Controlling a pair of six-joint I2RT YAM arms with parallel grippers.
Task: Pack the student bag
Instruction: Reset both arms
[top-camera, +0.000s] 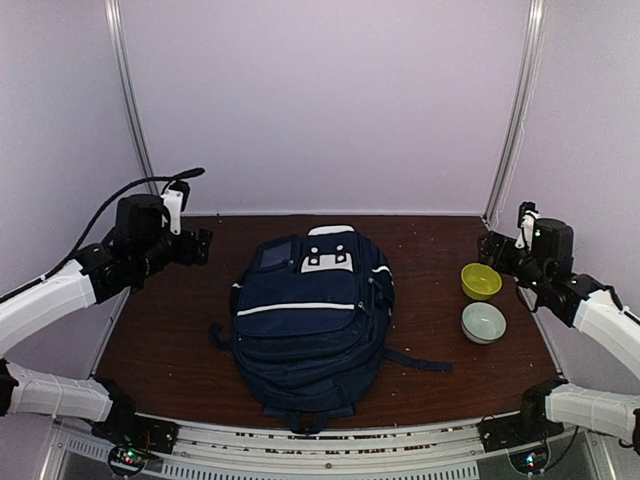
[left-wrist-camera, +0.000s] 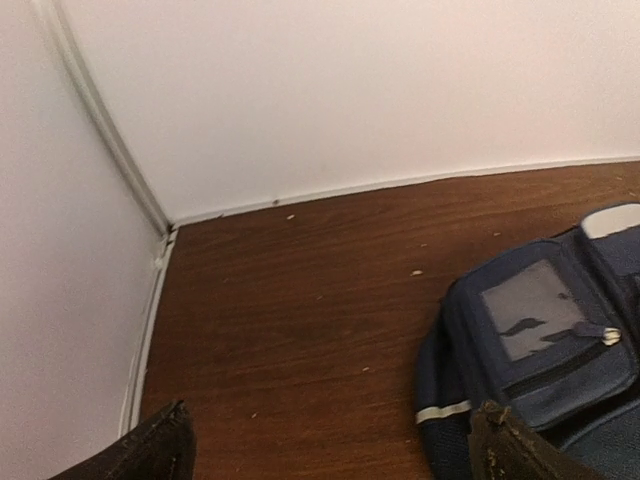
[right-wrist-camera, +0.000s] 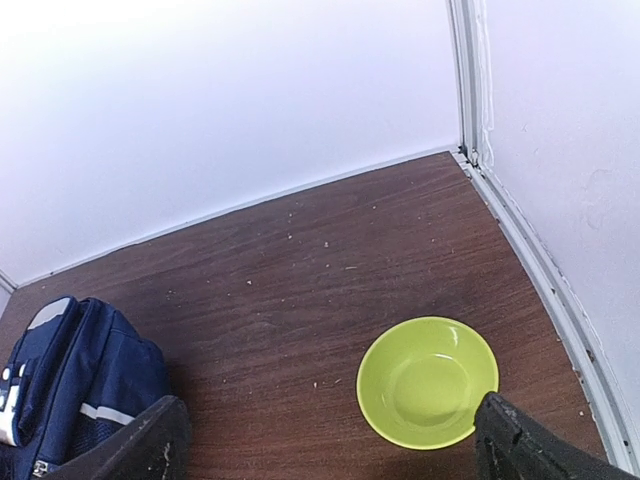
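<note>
The student bag (top-camera: 305, 320) lies flat in the middle of the brown table, navy with a thin white stripe and white buckle patches near its top. Its upper corner shows in the left wrist view (left-wrist-camera: 545, 345) and its edge in the right wrist view (right-wrist-camera: 75, 385). My left gripper (top-camera: 200, 246) hovers to the bag's upper left, open, with nothing between its fingers (left-wrist-camera: 155, 450). My right gripper (top-camera: 490, 248) hangs at the far right above the bowls, also open and empty.
A lime green bowl (top-camera: 481, 281) sits right of the bag, seen below the right gripper too (right-wrist-camera: 428, 382). A pale grey-green bowl (top-camera: 483, 322) stands just in front of it. White walls close in on three sides; crumbs dot the table.
</note>
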